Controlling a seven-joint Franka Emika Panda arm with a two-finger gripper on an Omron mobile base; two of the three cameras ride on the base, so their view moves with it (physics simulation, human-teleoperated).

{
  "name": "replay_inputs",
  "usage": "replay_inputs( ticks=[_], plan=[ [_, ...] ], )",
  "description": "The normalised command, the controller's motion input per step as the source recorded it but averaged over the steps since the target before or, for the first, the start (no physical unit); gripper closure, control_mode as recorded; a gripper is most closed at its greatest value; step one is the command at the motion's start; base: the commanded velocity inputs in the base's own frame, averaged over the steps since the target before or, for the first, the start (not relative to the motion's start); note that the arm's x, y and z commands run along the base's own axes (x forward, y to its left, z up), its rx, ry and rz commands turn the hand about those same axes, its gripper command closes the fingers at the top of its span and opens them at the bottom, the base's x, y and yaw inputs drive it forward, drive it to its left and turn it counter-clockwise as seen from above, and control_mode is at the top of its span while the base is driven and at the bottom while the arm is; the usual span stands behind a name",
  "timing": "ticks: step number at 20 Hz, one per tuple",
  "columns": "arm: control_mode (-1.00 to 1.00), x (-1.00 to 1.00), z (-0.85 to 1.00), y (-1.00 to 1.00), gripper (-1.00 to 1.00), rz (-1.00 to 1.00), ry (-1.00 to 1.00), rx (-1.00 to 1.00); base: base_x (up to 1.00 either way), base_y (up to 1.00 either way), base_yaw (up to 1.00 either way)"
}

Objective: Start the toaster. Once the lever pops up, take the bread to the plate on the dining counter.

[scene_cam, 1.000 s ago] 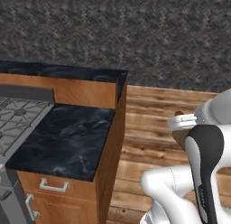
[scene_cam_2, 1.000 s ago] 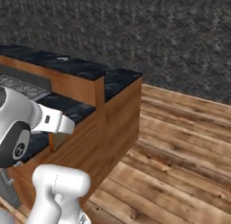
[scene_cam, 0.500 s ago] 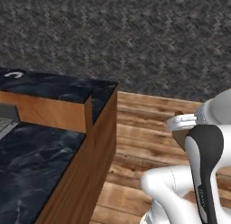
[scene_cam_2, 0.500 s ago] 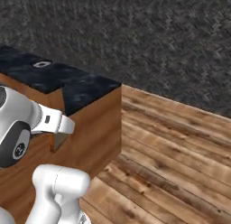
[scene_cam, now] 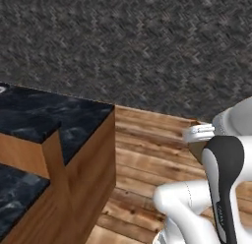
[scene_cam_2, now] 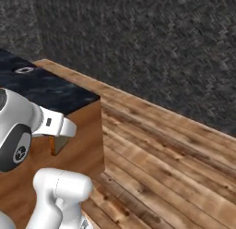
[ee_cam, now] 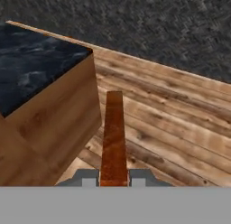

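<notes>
Bread (ee_cam: 113, 139) sits edge-on between the gripper (ee_cam: 113, 177) tips, clamped tight at its lower end so it rides upright while the base travels. Arm is tucked close, likely to keep the slice steady. Dining counter (ee_cam: 31, 69), black marble over wood, lies just beside on the left, above the plank floor (ee_cam: 180, 123). Plate not made out yet; carrying leg seems under way.

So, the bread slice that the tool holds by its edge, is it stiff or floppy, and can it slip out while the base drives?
The bread is probably stiff: it stands straight out from the tool without sagging. It likely weighs little, being thin. It may slip, since the fingers pinch only its near end.
</notes>
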Motion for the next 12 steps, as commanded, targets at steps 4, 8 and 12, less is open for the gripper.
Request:
replay_inputs(
  ticks=[4,8,12],
  plan=[
    [1.00,0.00,0.00,0.00,1.00,0.00,0.00,0.00,0.88,-1.00,0.25],
    [1.00,0.00,0.00,0.00,1.00,0.00,0.00,0.00,0.90,-1.00,0.26],
    [1.00,0.00,0.00,0.00,1.00,0.00,0.00,0.00,0.97,-1.00,0.27]
  ],
)
